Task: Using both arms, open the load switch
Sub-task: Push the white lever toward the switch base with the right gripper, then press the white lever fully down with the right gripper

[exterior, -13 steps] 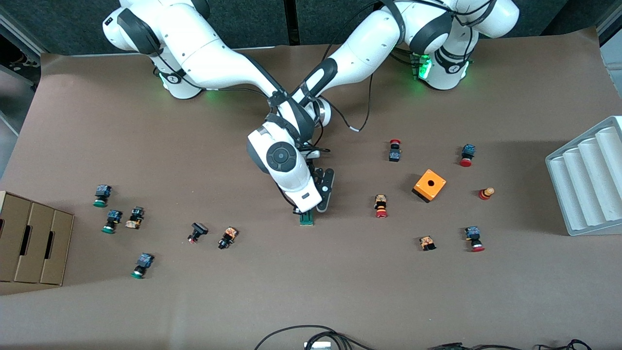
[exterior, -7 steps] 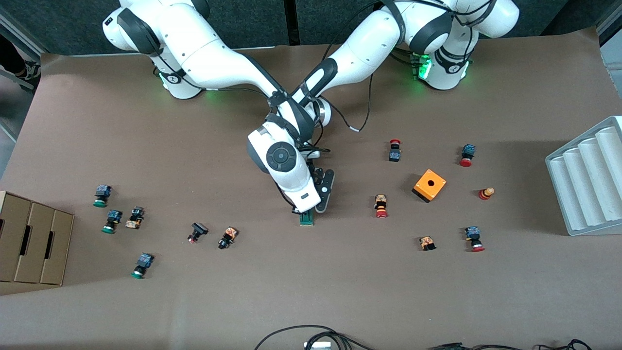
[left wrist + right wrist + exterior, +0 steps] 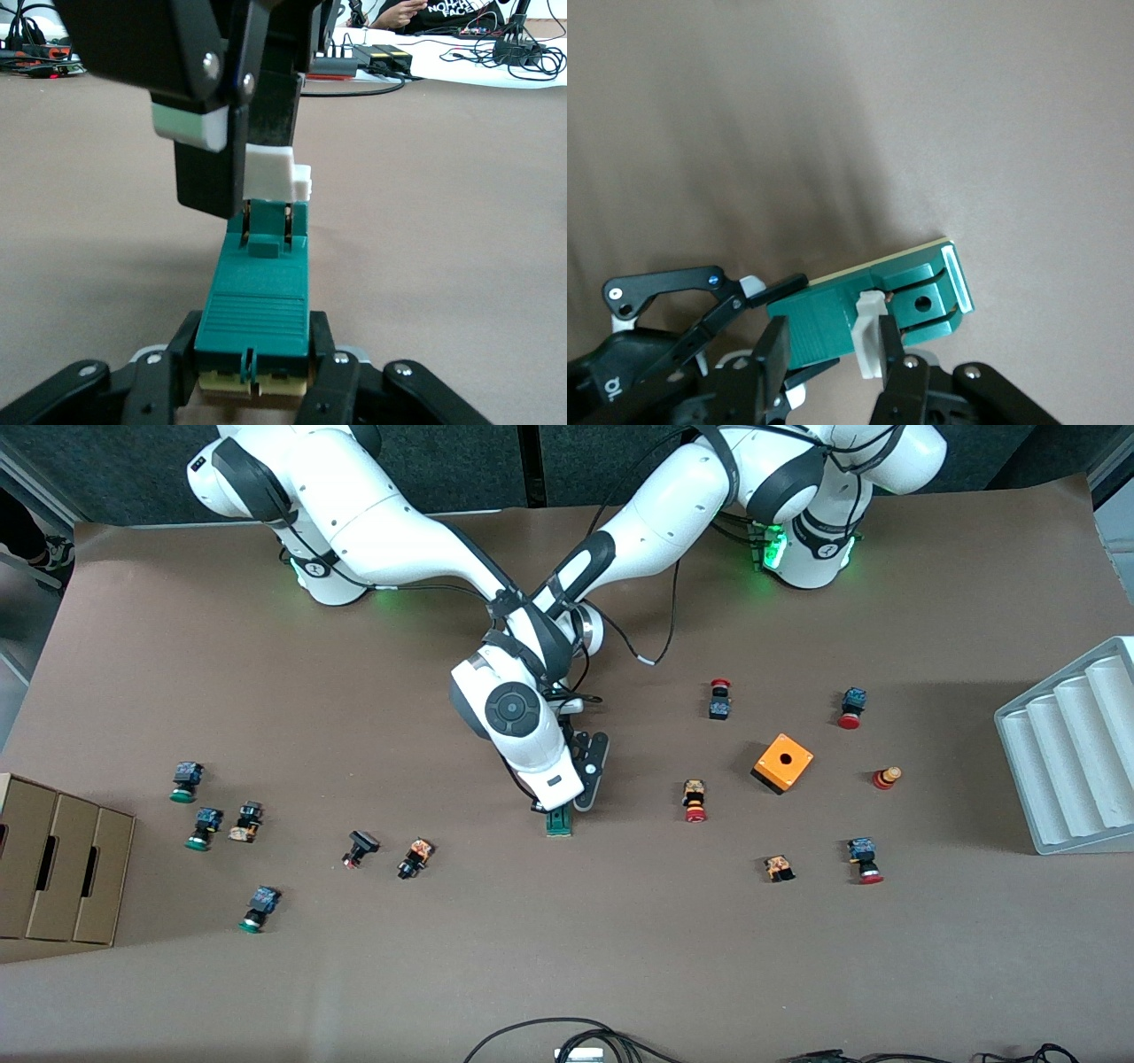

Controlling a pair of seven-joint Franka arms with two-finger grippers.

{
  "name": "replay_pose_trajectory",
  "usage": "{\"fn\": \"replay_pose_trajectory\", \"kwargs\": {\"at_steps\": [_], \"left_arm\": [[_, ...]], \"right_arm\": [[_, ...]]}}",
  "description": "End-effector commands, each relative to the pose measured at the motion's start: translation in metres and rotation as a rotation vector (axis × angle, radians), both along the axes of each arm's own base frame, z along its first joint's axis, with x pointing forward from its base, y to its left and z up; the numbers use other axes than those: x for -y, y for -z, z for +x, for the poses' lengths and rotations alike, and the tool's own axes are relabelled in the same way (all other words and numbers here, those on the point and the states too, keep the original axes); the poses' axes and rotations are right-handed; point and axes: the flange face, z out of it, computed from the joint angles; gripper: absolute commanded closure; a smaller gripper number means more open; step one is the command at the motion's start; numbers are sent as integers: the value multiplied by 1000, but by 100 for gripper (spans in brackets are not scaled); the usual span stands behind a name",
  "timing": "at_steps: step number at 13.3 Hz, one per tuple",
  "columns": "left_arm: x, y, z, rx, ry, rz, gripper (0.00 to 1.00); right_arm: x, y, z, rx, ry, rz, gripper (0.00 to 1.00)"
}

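The load switch, a slim dark-green block, lies mid-table under both hands. In the left wrist view my left gripper is shut on the sides of the load switch at its ribbed end. My right gripper hangs over the load switch. Its fingers straddle the white tab, with one pressed against it. From the left wrist the same white tab shows at the right gripper's fingers. In the front view the right gripper and the left gripper meet at the switch.
An orange cube and several red-capped buttons lie toward the left arm's end, before a white ridged tray. Green-capped buttons and a cardboard box are toward the right arm's end. Cables lie at the near edge.
The right hand has shifted very slightly at the switch. The left arm and the load switch stay where they were.
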Motion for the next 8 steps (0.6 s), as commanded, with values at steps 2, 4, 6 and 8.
{"fn": "replay_pose_trajectory", "kwargs": {"at_steps": [2, 4, 6, 8], "left_arm": [[3, -1, 3, 11, 15, -15, 47], [3, -1, 3, 11, 15, -15, 47], [3, -1, 3, 11, 15, -15, 47], [3, -1, 3, 11, 15, -15, 47]], "right_arm": [[1, 8, -16, -39, 37, -20, 52], [-3, 9, -20, -43, 54, -22, 52], [-4, 10, -21, -42, 53, -22, 52], [-4, 12, -21, -41, 55, -22, 52]]}}
